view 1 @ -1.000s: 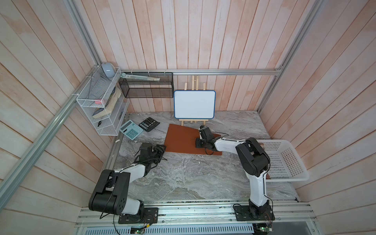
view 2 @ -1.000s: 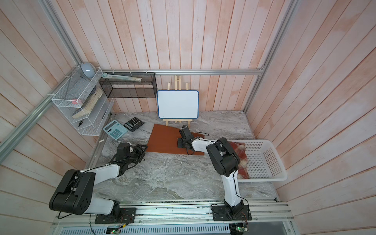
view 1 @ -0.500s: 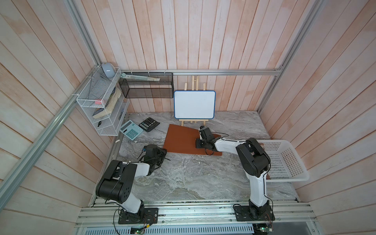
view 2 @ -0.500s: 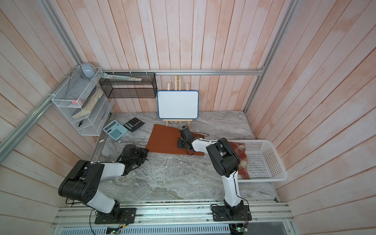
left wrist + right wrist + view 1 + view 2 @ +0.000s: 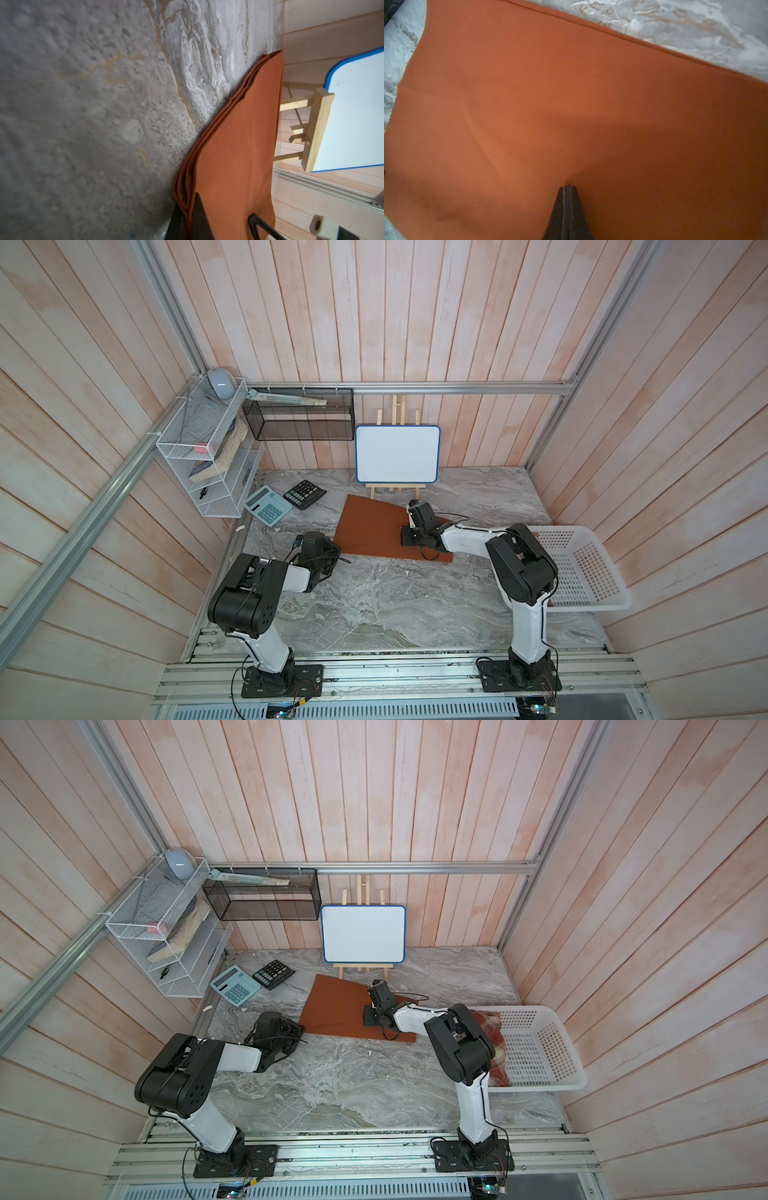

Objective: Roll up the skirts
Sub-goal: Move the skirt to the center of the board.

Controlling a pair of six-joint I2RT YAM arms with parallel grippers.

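The rust-orange skirt [image 5: 374, 526] [image 5: 336, 1006] lies flat on the marble table in both top views. My left gripper [image 5: 334, 549] [image 5: 300, 1029] is at its near left corner. The left wrist view shows that gripper [image 5: 190, 207] shut on the folded layers of the skirt's edge [image 5: 234, 155]. My right gripper [image 5: 402, 537] [image 5: 365, 1017] rests on the skirt's right part. In the right wrist view its jaws [image 5: 567, 187] are shut with nothing between them, the tip pressing on the cloth [image 5: 550, 104]. The plaid skirt [image 5: 492, 1036] lies in the white basket [image 5: 540, 1048], partly behind the right arm.
A teal calculator [image 5: 268, 506] and a black calculator [image 5: 304, 494] lie at the back left. A whiteboard on an easel [image 5: 397, 454] stands just behind the orange skirt. A white wire shelf [image 5: 208, 464] and a black mesh bin [image 5: 299, 418] hang on the walls.
My left gripper has moved right to the orange skirt's near left corner and shut on its edge. The right arm has stayed where it was.
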